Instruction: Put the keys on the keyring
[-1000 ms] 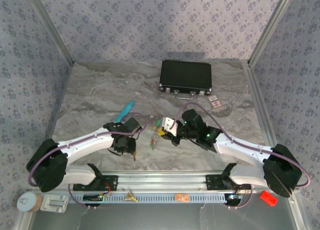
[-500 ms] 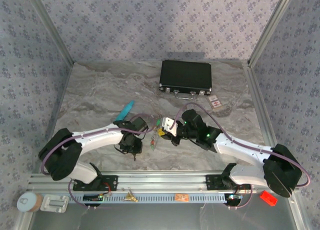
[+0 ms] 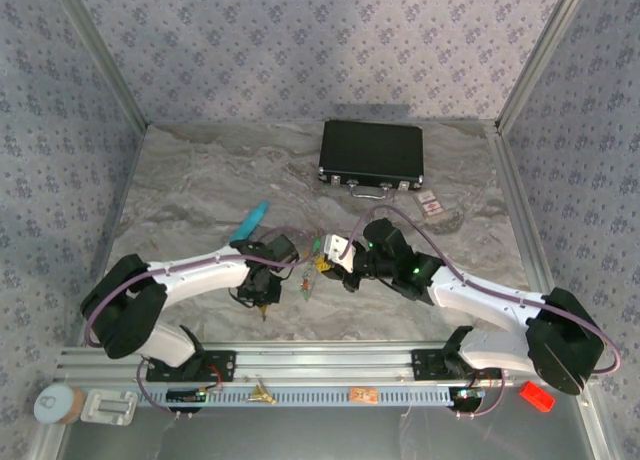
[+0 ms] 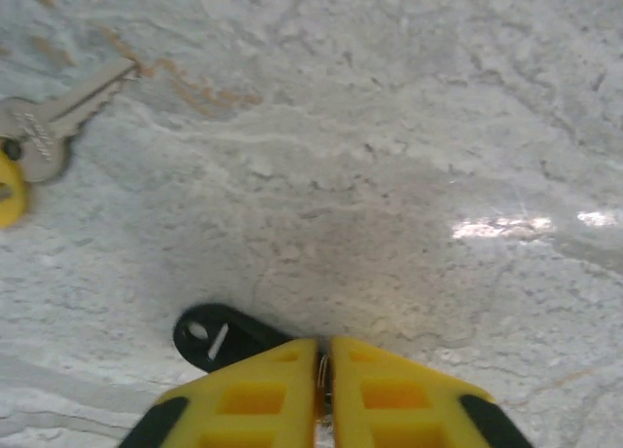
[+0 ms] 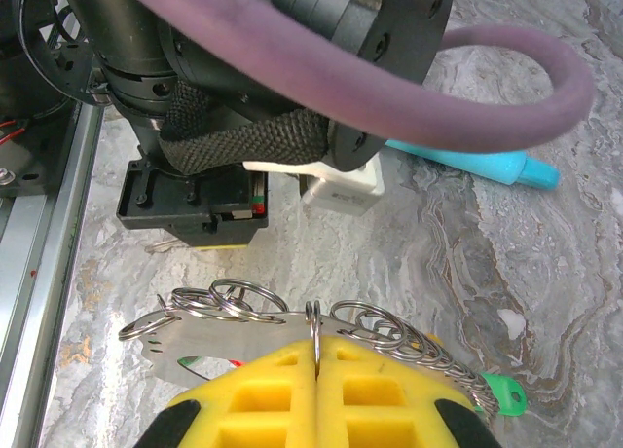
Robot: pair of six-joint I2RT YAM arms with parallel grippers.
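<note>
In the left wrist view my left gripper [image 4: 324,370] has its yellow fingers [image 4: 253,394] pressed together low over the marble, with a thin sliver of metal pinched between them. A small black capsule-shaped piece [image 4: 216,335] pokes out beside the left finger. A key [image 4: 54,127] with a silver blade lies at the upper left, a yellow head [image 4: 8,190] next to it. My right gripper [image 5: 316,355] is shut on the keyring [image 5: 314,321], whose silver rings, flat plate and chain end in a green tag [image 5: 502,395]. From above, both grippers [image 3: 262,300] [image 3: 328,265] meet mid-table.
A teal tube [image 3: 252,220] lies behind the left arm. At the back stands a black case [image 3: 371,152], with a small card [image 3: 430,203] to its right. A brass piece [image 3: 262,391] rests on the front rail [image 3: 330,365]. The left arm's black wrist [image 5: 195,209] sits close in front of the right gripper.
The left gripper has stayed almost in place. Its jaws have closed. The right arm holds still with the keyring.
</note>
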